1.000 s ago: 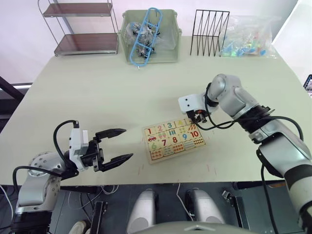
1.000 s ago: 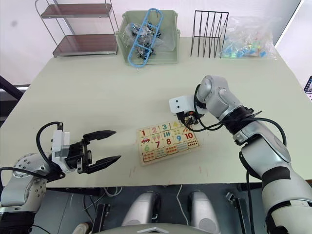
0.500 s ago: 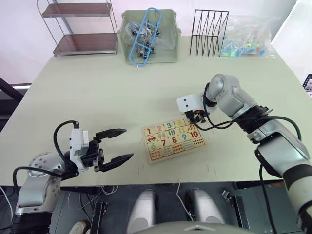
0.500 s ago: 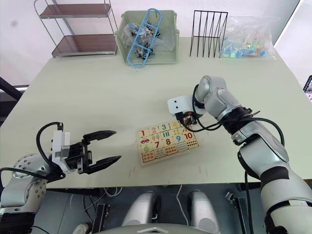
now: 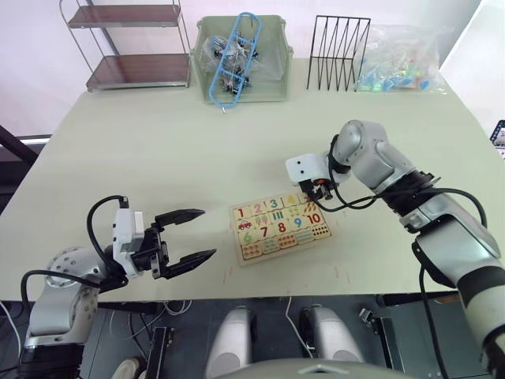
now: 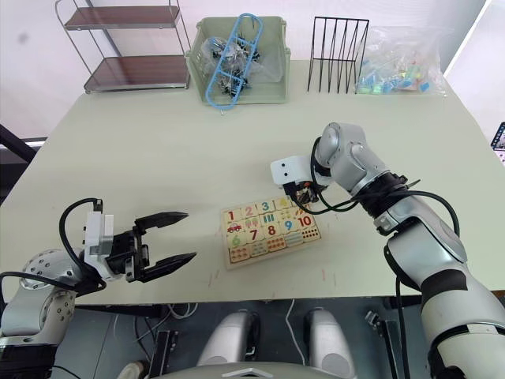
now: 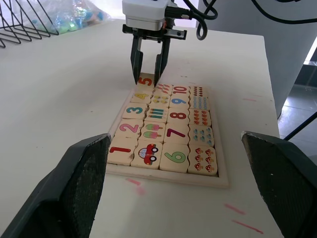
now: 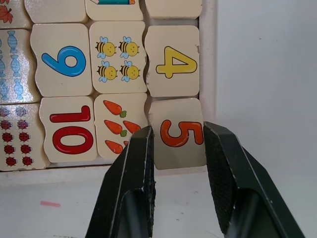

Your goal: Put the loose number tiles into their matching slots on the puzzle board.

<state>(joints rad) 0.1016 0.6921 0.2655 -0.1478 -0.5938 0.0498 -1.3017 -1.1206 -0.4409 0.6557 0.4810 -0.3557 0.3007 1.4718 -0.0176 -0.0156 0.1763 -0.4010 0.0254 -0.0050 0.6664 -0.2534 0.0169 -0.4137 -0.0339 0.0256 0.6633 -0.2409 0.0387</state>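
Light-wood tiles 1 to 4 already sit in their row on the puzzle board (image 5: 280,223), near the table's front edge. The orange 5 tile (image 8: 179,133) lies in the last slot between the right gripper (image 8: 178,148) fingers, which are still closed on it. The left gripper (image 5: 187,235) hovers wide open, left of the board. The task looks nearly done.

1. A pale green-grey counter (image 5: 158,158) carries everything.
2. Near its front lies the flat light-wood puzzle board (image 5: 280,227).
3. Along the back stand a two-tier metal shelf rack (image 5: 130,43), a green plastic bin (image 5: 241,59), a black wire rack (image 5: 339,51) and a clear plastic bag (image 5: 402,59).
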